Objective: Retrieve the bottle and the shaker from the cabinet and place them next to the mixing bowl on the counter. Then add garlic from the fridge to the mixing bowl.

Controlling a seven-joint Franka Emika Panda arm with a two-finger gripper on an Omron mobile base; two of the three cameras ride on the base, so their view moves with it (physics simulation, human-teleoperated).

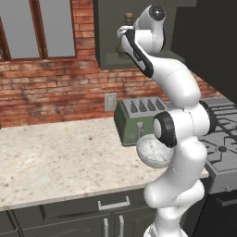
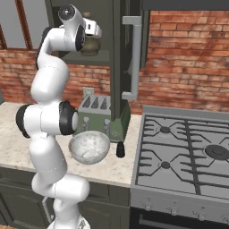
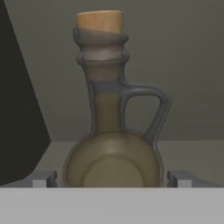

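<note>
bottle (image 3: 111, 144) upright, cork stopper (image 3: 99, 20) topmost, between wide-spread jaws

A home kitchen: brick wall (image 1: 55, 88), stone counter (image 1: 60, 162), gas hob (image 2: 188, 156), green toaster (image 1: 134, 121)

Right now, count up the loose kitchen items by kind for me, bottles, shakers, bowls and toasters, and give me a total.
Bottles: 1, the olive-brown jug-like bottle with a tan cork, upright in the cabinet.
Shakers: 1, the small black shaker, on the counter.
Bowls: 1, the round pale grey mixing bowl.
Toasters: 1, the green toaster.
Total: 4
</note>
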